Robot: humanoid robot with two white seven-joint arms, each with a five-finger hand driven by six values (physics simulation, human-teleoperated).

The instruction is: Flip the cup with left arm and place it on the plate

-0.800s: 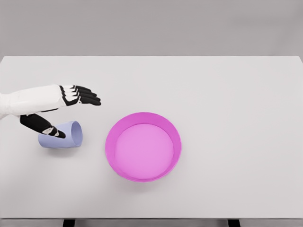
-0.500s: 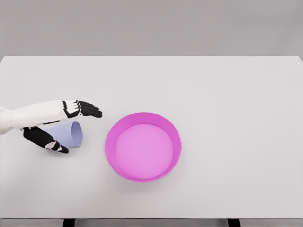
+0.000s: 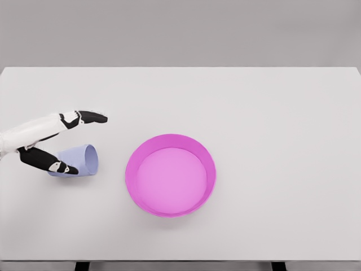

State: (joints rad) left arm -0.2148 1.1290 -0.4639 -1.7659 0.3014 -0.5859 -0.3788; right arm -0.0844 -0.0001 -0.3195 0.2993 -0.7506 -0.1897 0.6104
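A pale lavender cup (image 3: 82, 160) lies on its side on the white table, its open mouth facing right toward the plate. The plate (image 3: 170, 175) is a round magenta dish with a raised rim, right of the cup. My left hand (image 3: 72, 141) comes in from the left edge and straddles the cup. Its fingers (image 3: 87, 117) stretch out above the cup, apart from it. The black thumb (image 3: 48, 161) lies in front of the cup's near side and hides part of it. The hand is open and grips nothing. The right arm is out of view.
The white table (image 3: 271, 141) spans the whole view, its front edge along the bottom. A plain grey wall stands behind it.
The left hand has drawn back to the left and its fingers have lifted away from the cup. The cup and the plate have stayed where they were.
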